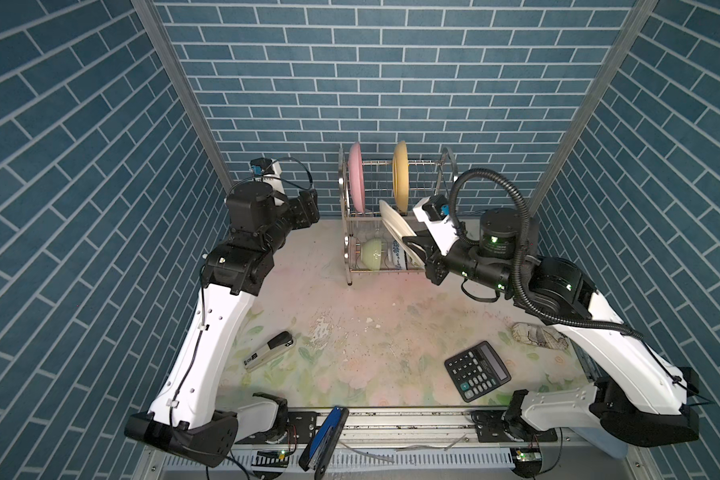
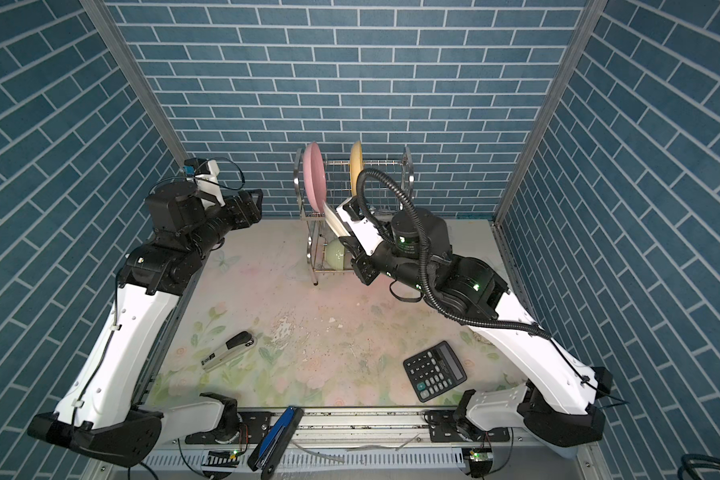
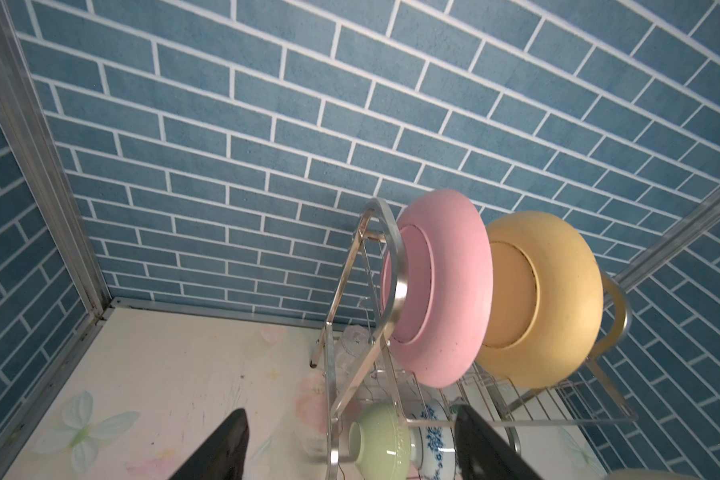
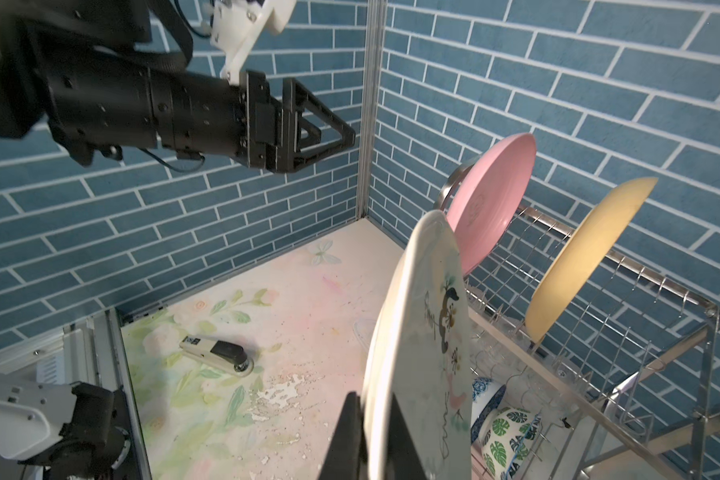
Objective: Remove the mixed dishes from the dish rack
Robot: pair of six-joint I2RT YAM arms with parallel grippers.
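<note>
You have the cream plate [image 4: 420, 332] pinched by its lower rim in the right gripper [image 4: 373, 436], jaws narrow on the edge. The plate is tilted, just in front of the dish rack [image 1: 343, 183], which sits at twelve o'clock on the table [image 1: 350, 332] in both top views. Treat it as stiff, glazed, slippery and breakable. An edge grip probably lets it swing, so a deeper hold over the rim looks safer. The pink plate [image 1: 356, 174] and yellow plate [image 1: 400, 174] stand on edge in the upper tier, and the green bowl [image 1: 371, 252] lies below. Your right arm reaches in from four o'clock. The left gripper [image 3: 350, 449] hangs in the air at nine o'clock of the rack, jaws wide and empty.
</note>
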